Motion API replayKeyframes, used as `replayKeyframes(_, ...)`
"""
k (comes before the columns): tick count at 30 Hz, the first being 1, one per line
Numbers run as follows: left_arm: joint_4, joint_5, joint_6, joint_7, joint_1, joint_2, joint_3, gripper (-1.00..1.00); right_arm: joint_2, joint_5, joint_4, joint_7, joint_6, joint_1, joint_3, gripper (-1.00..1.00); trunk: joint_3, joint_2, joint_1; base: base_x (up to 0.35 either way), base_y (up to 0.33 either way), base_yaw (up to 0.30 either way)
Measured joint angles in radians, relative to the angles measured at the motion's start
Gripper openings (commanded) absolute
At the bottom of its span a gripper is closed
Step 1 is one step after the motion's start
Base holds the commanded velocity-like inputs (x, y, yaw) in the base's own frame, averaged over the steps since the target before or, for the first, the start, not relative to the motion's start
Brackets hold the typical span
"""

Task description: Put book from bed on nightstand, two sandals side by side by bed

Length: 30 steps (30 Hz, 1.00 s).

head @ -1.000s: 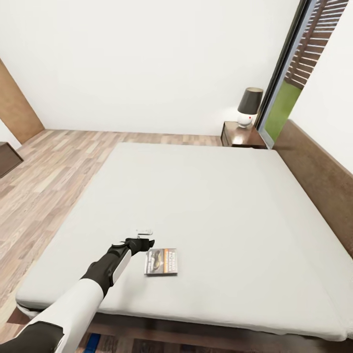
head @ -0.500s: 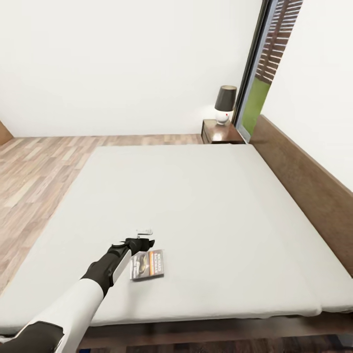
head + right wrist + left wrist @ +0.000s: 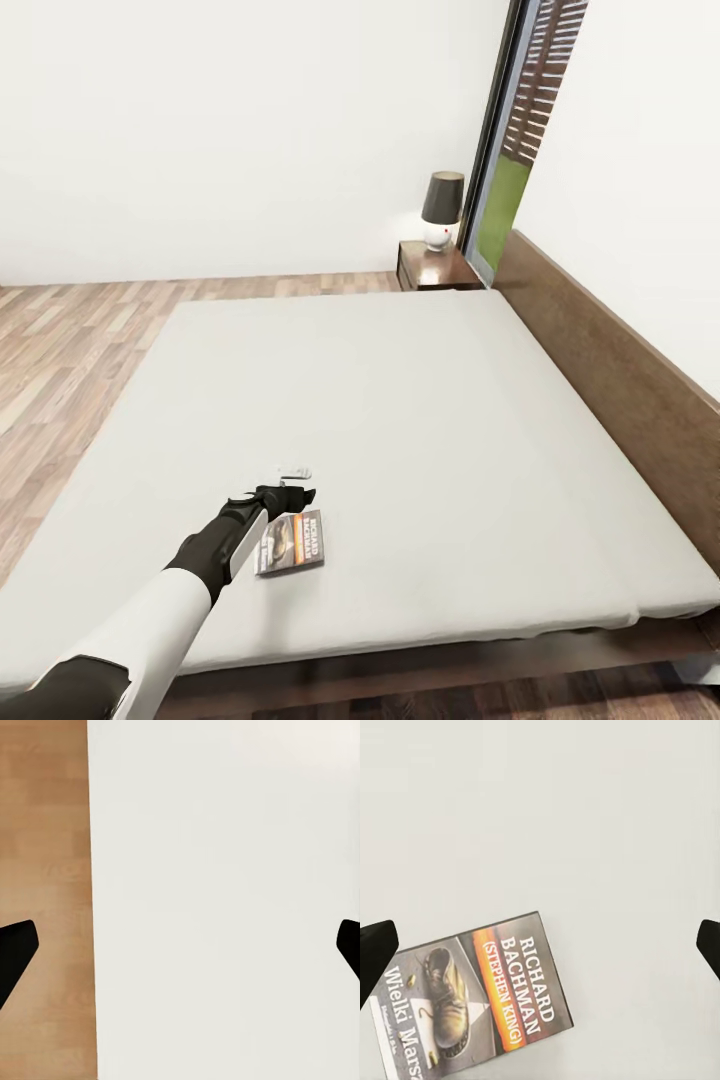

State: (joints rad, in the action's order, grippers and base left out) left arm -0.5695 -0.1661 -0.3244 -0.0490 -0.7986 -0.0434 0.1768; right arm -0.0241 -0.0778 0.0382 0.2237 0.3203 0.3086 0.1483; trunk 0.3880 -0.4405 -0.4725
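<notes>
In the head view, the bed [image 3: 420,420] was seen stretching from the near edge of the scene to the far wall, its pale mattress bare apart from one thing. The book [image 3: 291,543] was found lying flat on the mattress near the near-left corner, cover up. The left gripper [image 3: 292,492] was held over the mattress just beside the book's far-left corner; whether it was touching the book could not be told there. The dark headboard [image 3: 610,370] was seen along the right side of the bed. At the far right corner, the nightstand [image 3: 432,266] was placed against the wall, and a lamp [image 3: 441,209] with a dark shade and a white base was set on it. Wood-plank floor [image 3: 70,340] was seen to the left of the bed, and a tall window [image 3: 515,130] beyond the nightstand.

In the left wrist view, the book [image 3: 472,1001] was seen on the mattress with its orange band and white lettering legible. The jaws were spread wide, with the dark fingertips [image 3: 375,952] at the opposite edges of the picture, and nothing was held between them.

In the right wrist view, the right gripper [image 3: 180,949] was shown with its jaws likewise spread wide and nothing gripped. Behind it, a brown wooden surface [image 3: 43,900] was seen beside a plain white surface [image 3: 225,900].
</notes>
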Motion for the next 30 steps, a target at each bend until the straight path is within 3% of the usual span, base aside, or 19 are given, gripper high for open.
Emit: replayKeyframes(30,0.001,0.000,0.014,-0.001,0.000,0.001,0.001,1.00,-0.001,0.000,0.000,0.000,0.000,0.000,0.000,1.00,0.002,0.000,0.000,0.000,0.000,-0.001)
